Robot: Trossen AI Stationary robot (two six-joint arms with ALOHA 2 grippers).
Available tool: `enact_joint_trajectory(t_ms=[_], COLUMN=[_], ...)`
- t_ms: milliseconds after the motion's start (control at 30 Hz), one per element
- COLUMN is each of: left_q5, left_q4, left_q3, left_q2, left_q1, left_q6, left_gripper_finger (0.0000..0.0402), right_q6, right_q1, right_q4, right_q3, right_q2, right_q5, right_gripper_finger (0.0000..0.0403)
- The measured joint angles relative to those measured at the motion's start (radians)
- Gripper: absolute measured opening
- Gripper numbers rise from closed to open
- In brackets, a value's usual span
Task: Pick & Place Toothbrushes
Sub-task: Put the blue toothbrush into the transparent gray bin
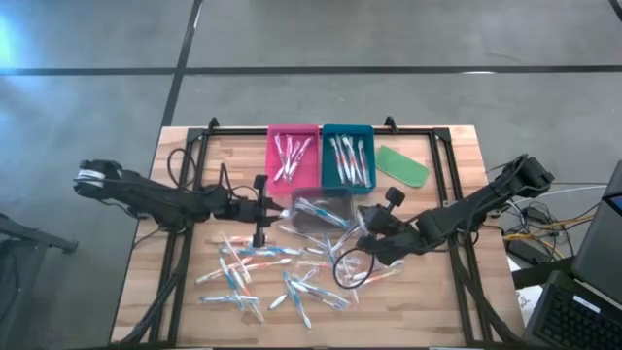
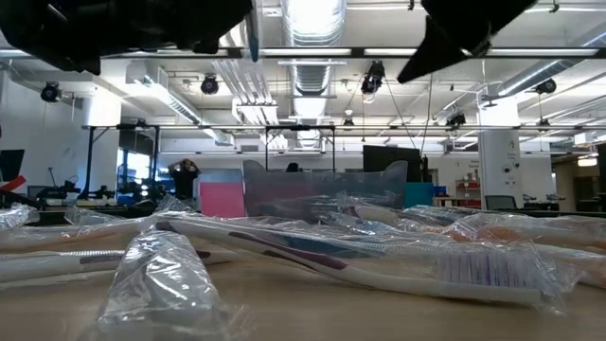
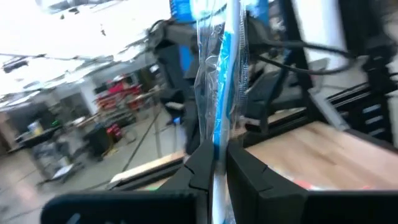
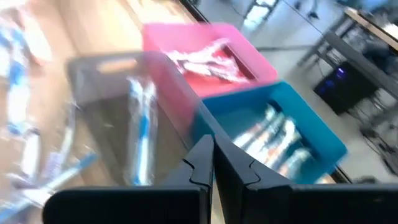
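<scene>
Toothbrush (image 3: 222, 93) in a crinkly clear wrapper, with blue on it, sits pinched in the left gripper (image 1: 259, 212) jaws, lifted above the worktop (image 1: 466, 156). The right gripper (image 1: 367, 231) has its jaws shut on nothing, near the clear tray (image 1: 326, 209). The slippery wrapper could let it slide out. More toothbrushes (image 1: 258, 277) lie scattered on the wood, some already in the pink tray (image 1: 292, 131) and blue tray (image 1: 348, 129). Behind is a big workshop.

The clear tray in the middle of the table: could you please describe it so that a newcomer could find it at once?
Start at the wooden table and find the pink tray and the teal tray side by side at its far edge. The clear tray sits just in front of them, towards the loose toothbrushes. Unlike the coloured trays, it is see-through and holds only a brush or two.
</scene>
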Motion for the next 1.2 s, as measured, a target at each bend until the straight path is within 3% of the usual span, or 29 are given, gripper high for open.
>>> enact_joint_trajectory(t_ms=[133, 367, 567, 733, 933, 1200], left_q5=[0.030, 0.033, 0.051, 0.070, 0.101, 0.143], left_q4=[0.091, 0.256, 0.317, 0.318, 0.316, 0.314], left_q3=[0.000, 0.000, 0.029, 0.085, 0.139, 0.201], left_q2=[0.063, 0.166, 0.252, 0.328, 0.404, 0.474], left_q1=[-0.001, 0.000, 0.000, 0.000, -0.001, -0.002], left_q6=[-0.001, 0.001, -0.004, -0.005, -0.008, -0.056], left_gripper_finger=[0.0030, 0.0030, 0.0030, 0.0030, 0.0030, 0.0030], right_q6=[-0.140, -0.358, -0.481, -0.555, -0.537, -0.569], right_q1=[0.000, 0.000, 0.000, 0.012, 0.022, 0.021], right_q4=[0.167, 0.457, 0.603, 0.654, 0.653, 0.653], right_q3=[-0.006, -0.024, -0.024, -0.024, -0.026, -0.026], right_q2=[0.000, 0.000, 0.000, 0.000, 0.000, 0.000], right_q5=[-0.072, -0.292, -0.310, -0.313, -0.385, -0.385], right_gripper_finger=[0.0008, 0.0008, 0.0008, 0.0008, 0.0009, 0.0015])
